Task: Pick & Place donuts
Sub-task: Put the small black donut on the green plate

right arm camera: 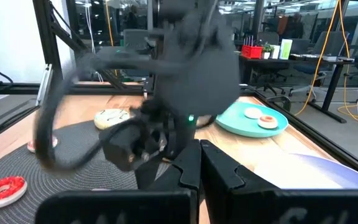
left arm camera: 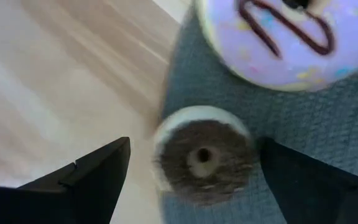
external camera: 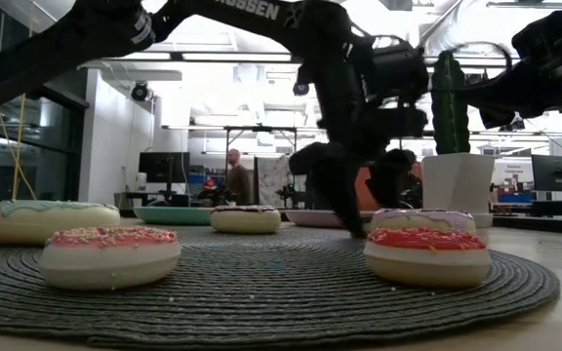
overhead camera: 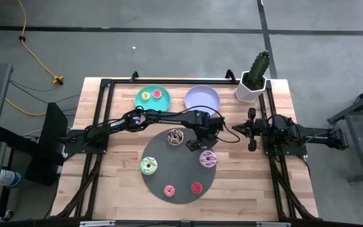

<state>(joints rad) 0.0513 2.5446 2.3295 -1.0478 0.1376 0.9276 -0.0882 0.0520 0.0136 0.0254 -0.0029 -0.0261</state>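
A small brown donut lies flat on the edge of the dark grey disc, next to bare wood. My left gripper points down over it, open, one finger on either side and not touching; in the high view the left gripper hides it. A lilac-iced donut with dark stripes lies just beyond. On the disc also lie a chocolate-sprinkled donut, a green-iced one and two small pink-red ones. My right gripper waits shut at the table's right.
At the far side stand a teal plate holding a yellow and a red donut, a lilac plate, and a cactus in a white pot. The black frame rails run along the table's edges. A person stands in the room behind the table.
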